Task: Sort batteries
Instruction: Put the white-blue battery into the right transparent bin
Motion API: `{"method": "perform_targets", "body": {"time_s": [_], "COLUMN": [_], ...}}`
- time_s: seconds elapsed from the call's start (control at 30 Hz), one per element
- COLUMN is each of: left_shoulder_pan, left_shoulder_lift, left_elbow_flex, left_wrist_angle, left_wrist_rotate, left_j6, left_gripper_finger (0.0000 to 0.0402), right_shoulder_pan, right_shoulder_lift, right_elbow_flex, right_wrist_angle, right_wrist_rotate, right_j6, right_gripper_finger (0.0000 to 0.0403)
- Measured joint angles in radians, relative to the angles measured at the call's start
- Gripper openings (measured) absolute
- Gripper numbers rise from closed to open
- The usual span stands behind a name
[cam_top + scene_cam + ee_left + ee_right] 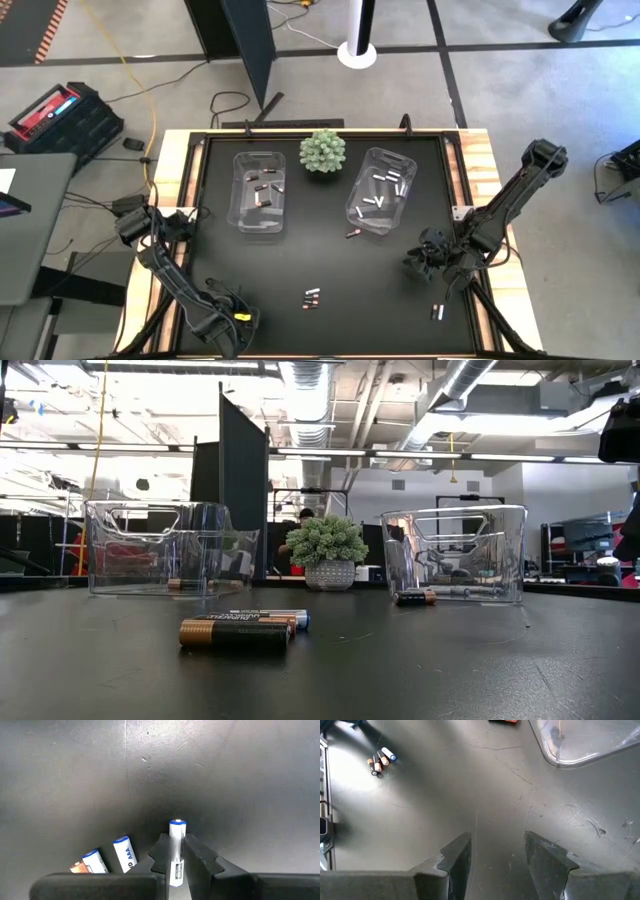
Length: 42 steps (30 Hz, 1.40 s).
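The left gripper (176, 865) sits at the lower left of the high view, down at the black mat (330, 260), and its fingers are pinched on a white AAA battery (177, 851) with a blue cap, caught across the lower half of its barrel. Two more blue-capped white cells (125, 853) lie just beside it, with a copper-ended one partly hidden at the edge.

A cell like this is small, rigid and light, but its smooth round jacket is slippery and will roll or twist if caught off-centre. My judgement is that the safest hold is across the middle of the barrel, with the pads square to the long axis, not on the ends.

Other batteries are scattered: a small cluster (311, 297) in the lower centre of the high view, a pair (436, 312) at the lower right, one (352, 234) just outside the right clear bin (382, 190), and sorted cells inside both that bin and the left clear bin (258, 190). A green spiky plant (323, 150) stands between the bins at the top.

The right gripper (497, 865) hovers at the right of the mat with its fingers spread and nothing between them.

The mat is flat, matte and scuffed, offering little to stop a rolling cell. Beyond the table is an open workshop with ceiling ducts, dark partitions and floor cables.
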Motion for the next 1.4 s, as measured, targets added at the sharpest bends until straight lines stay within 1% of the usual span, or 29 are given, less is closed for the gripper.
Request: {"method": "perform_targets", "body": {"time_s": [0.37,0.53,0.63,0.73,0.87,1.03,1.13,1.23,1.3,1.4], "left_shoulder_pan": [0.001,0.014,0.043,0.083,0.168,0.306,0.396,0.490,0.553,0.655], "left_shoulder_lift": [0.000,-0.027,-0.047,-0.068,-0.068,-0.068,-0.069,-0.070,-0.070,-0.071], "left_elbow_flex": [0.000,-0.003,-0.008,-0.003,-0.005,0.001,0.043,0.092,0.138,0.196], "left_wrist_angle": [-0.001,-0.042,-0.105,-0.109,-0.098,-0.037,-0.015,0.020,0.052,0.123], "left_wrist_rotate": [0.000,0.006,-0.046,-0.077,-0.101,-0.124,-0.136,-0.175,-0.194,-0.195], "left_j6": [-0.001,0.001,0.032,0.103,0.278,0.550,0.763,0.980,1.132,1.360], "left_gripper_finger": [0.0035,0.0036,0.0036,0.0036,0.0036,0.0036,0.0036,0.0037,0.0037,0.0037], "right_shoulder_pan": [0.000,0.000,0.000,0.000,0.000,0.000,-0.009,-0.023,-0.033,-0.049], "right_shoulder_lift": [0.000,0.000,0.000,0.000,0.000,0.000,0.000,0.000,0.000,0.000], "right_elbow_flex": [0.000,0.000,0.000,0.000,0.000,0.000,0.000,0.000,0.000,0.000], "right_wrist_angle": [-0.001,-0.005,-0.009,-0.013,-0.016,-0.015,-0.016,-0.015,-0.015,-0.014], "right_wrist_rotate": [0.000,0.000,0.000,0.000,0.000,0.000,0.000,0.001,0.002,0.001], "right_j6": [-0.001,-0.003,-0.002,0.000,0.001,0.001,0.001,0.001,0.001,0.002], "right_gripper_finger": [0.0201,0.0201,0.0201,0.0201,0.0201,0.0201,0.0201,0.0201,0.0201,0.0201]}}
